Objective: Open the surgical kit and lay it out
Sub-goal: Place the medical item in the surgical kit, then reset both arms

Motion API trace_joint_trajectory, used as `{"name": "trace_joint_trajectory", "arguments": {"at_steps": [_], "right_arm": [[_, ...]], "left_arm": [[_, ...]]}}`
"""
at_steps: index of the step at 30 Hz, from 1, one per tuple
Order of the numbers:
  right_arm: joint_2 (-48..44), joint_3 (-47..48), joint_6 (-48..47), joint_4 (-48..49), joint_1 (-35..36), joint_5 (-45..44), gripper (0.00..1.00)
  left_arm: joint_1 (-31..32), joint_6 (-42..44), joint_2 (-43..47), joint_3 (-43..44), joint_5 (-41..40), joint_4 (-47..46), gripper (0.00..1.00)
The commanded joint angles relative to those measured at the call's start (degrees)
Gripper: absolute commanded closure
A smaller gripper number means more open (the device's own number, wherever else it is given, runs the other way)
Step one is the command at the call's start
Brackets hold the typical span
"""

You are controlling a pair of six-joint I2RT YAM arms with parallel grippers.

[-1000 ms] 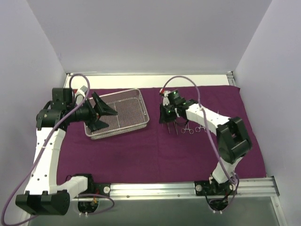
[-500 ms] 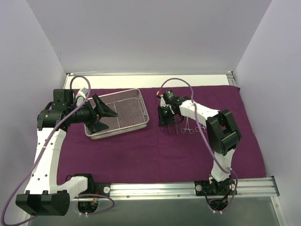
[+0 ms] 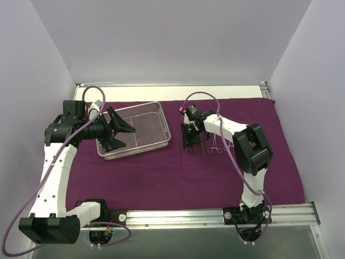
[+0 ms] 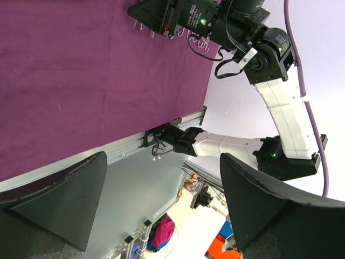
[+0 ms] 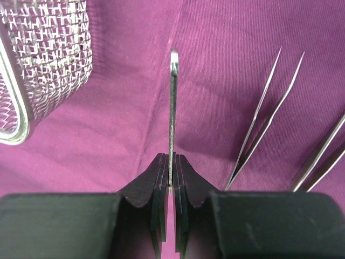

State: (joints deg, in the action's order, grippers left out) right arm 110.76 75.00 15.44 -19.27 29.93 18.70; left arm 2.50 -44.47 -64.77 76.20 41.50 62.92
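The dark purple cloth wrap (image 3: pixel 178 172) lies spread flat over the table. The silver wire-mesh tray (image 3: pixel 148 127) sits on it at the left rear. My left gripper (image 3: pixel 128 136) is open and empty, held above the tray's left side; its wrist view (image 4: pixel 161 162) looks across the cloth (image 4: pixel 81 81) toward the right arm. My right gripper (image 3: pixel 190 141) points down at the cloth right of the tray. It is shut (image 5: pixel 173 167) on a thin silver instrument (image 5: pixel 173 108) seen edge-on. Tweezers (image 5: pixel 264 118) and scissor-handled forceps (image 3: pixel 215 145) lie beside it.
The tray's corner (image 5: pixel 48 59) is close on the left of the right gripper. Another silver instrument (image 5: pixel 323 151) lies at the far right of that view. White walls enclose the table on three sides. A metal rail (image 3: pixel 215 216) runs along the near edge.
The right arm's elbow has folded in toward the left and its gripper has shifted slightly left, still shut on the instrument. The left arm has barely moved.
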Motion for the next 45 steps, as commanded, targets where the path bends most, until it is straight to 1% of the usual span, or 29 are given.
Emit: {"name": "trace_joint_trajectory", "arguments": {"at_steps": [1, 4, 11, 24, 28, 32, 37, 40, 42, 45], "right_arm": [[1.5, 2.1, 1.4, -3.1, -0.5, -0.7, 0.96], [1.7, 1.8, 2.1, -3.1, -0.3, 0.0, 0.95], [2.9, 1.4, 1.6, -3.0, -0.5, -1.6, 0.94], [4.2, 3.0, 2.8, -3.0, -0.5, -1.7, 0.81], [3.6, 2.3, 3.3, -2.6, -0.5, -1.6, 0.79], [1.7, 3.1, 3.3, -3.6, -0.4, -2.5, 0.73], [-1.8, 5.7, 2.8, -7.3, -0.5, -6.0, 0.66], [-4.1, 7.0, 2.3, -9.5, -0.5, -8.1, 0.6], [-6.3, 7.6, 1.8, -10.9, -0.5, -9.1, 0.53], [-10.2, 7.8, 1.6, -12.5, -0.5, -10.0, 0.48]], "left_arm": [[0.0, 0.0, -0.4, 0.9, 1.5, -2.4, 0.06], [0.0, -0.2, -0.7, 1.1, 1.6, -2.6, 0.06], [0.0, -0.2, -1.0, 1.2, 2.2, -2.9, 0.06], [0.0, -0.4, -0.9, 1.1, 2.6, -3.1, 0.06], [0.0, -0.6, -0.8, 0.4, 2.7, -3.4, 0.06], [0.0, -0.8, -0.8, 0.3, 3.1, -4.0, 0.06], [0.0, 0.8, -1.0, 0.1, 1.8, -3.2, 0.06], [0.0, 1.1, -0.8, -1.2, 1.7, -4.0, 0.06], [0.0, 1.7, -0.7, -1.8, 1.6, -4.6, 0.06], [0.2, 3.9, -1.1, -0.4, -1.2, -2.9, 0.06]]}}
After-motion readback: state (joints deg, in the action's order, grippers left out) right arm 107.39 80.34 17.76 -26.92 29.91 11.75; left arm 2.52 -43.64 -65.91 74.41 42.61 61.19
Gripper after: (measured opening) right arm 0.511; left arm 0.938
